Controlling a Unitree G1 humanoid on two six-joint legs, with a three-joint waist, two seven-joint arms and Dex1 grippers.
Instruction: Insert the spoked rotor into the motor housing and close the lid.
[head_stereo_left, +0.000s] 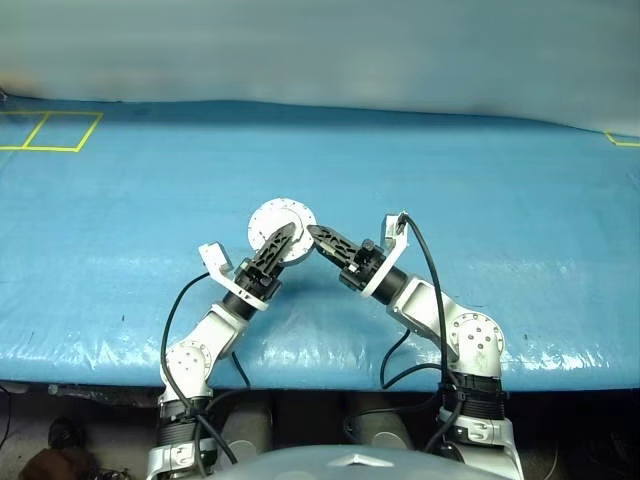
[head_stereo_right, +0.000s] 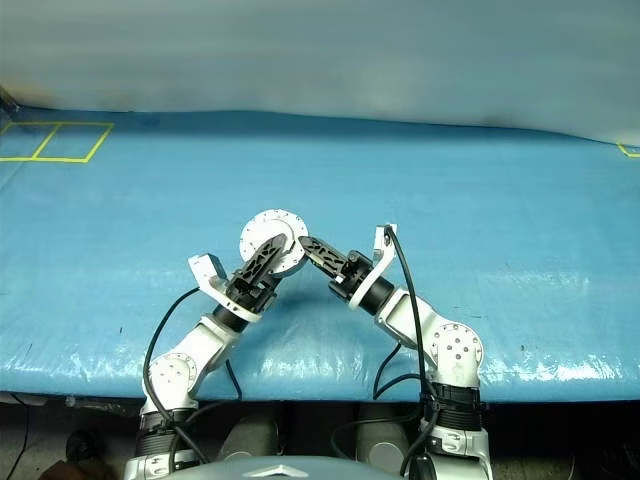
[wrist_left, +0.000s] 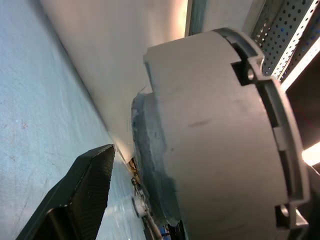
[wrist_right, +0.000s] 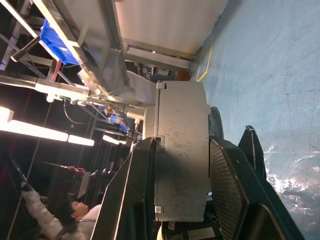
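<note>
On the motor housing (wrist_right: 181, 150), no readable writing.

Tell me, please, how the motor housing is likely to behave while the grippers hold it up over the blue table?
The motor housing looks like solid grey metal, so it is probably stiff and fairly heavy for its size. Its round, smooth wall sits between the right gripper fingers, so it might slip or twist. If released onto the table, it would likely land flat on its face.
</note>
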